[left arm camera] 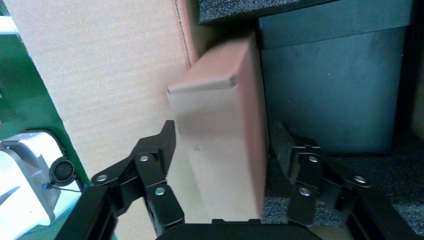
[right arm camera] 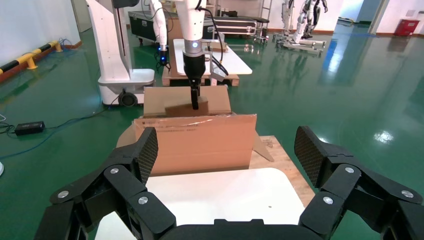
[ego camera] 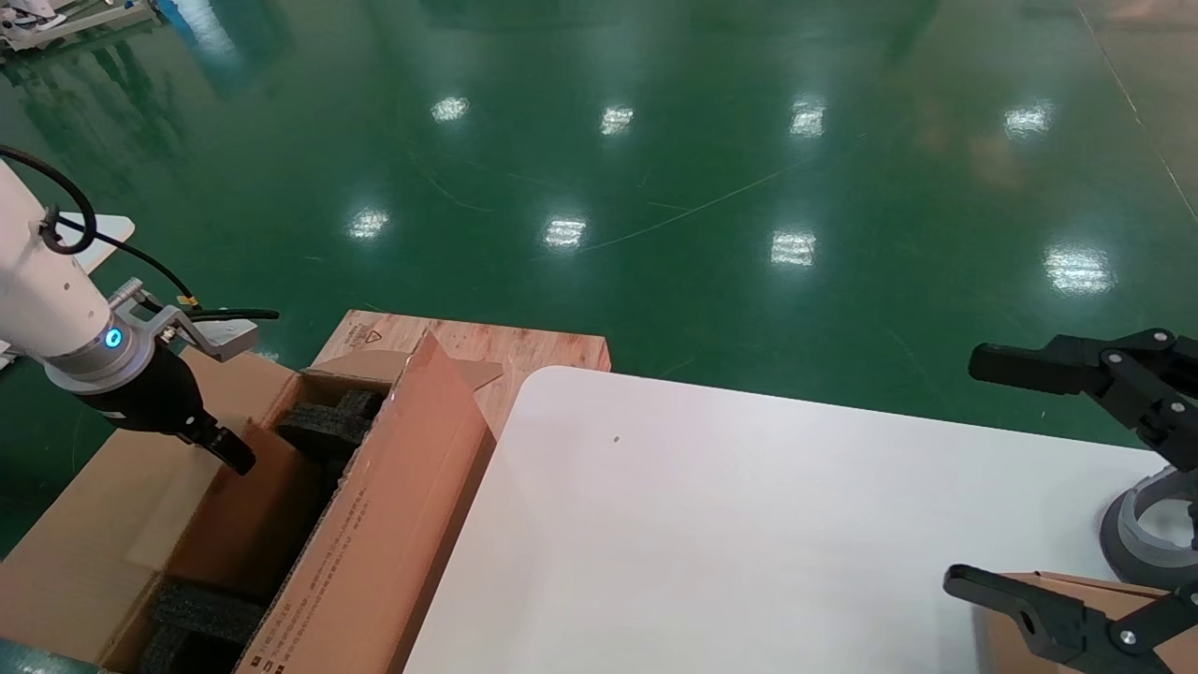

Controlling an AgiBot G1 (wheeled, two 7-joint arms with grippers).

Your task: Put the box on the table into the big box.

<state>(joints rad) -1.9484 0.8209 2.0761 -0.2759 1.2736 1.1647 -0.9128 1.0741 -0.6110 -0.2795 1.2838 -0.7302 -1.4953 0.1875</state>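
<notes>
— Where is the left hand (ego camera: 234, 454)?
— It reaches down from the left arm into the big box (ego camera: 393, 524), close to the far wall. In the left wrist view its fingers (left arm camera: 167, 145) are spread, with the box (left arm camera: 225, 130) between them and a gap showing on each side.

— How does that box look?
— Reddish-brown, closed, standing on edge and tilted against the inner cardboard wall, next to a black foam block (left arm camera: 325, 80).

— And the big box itself?
— A long brown carton with tall flaps, sitting just left of the white surface (ego camera: 749, 543) and holding black foam.

— The right hand (ego camera: 964, 468)?
— Over the surface's right edge, spread wide, holding nothing. A paler carton (ego camera: 1076, 590) lies beneath it.
</notes>
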